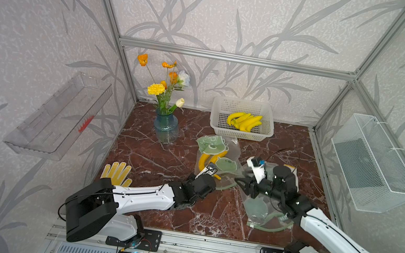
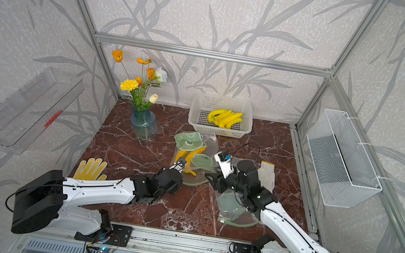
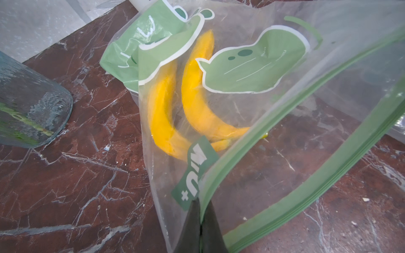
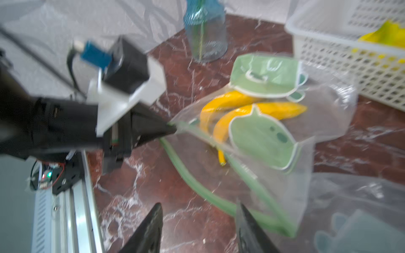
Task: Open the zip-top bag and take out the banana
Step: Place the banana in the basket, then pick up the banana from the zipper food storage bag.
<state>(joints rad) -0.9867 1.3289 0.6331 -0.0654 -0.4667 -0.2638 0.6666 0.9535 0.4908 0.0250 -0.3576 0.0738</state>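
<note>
**Zip-top bag at the opening stage.** The bag lies on the marble tabletop. Its mouth is parted and the two green zip strips are separated. The bananas rest inside the bag, stems toward the mouth. Left end effector: clenched on a corner of the bag's zip edge. Right end effector: released, jaws apart with nothing between them, near the open mouth. Behind the bag stand a blue glass vase and a white basket.
</note>
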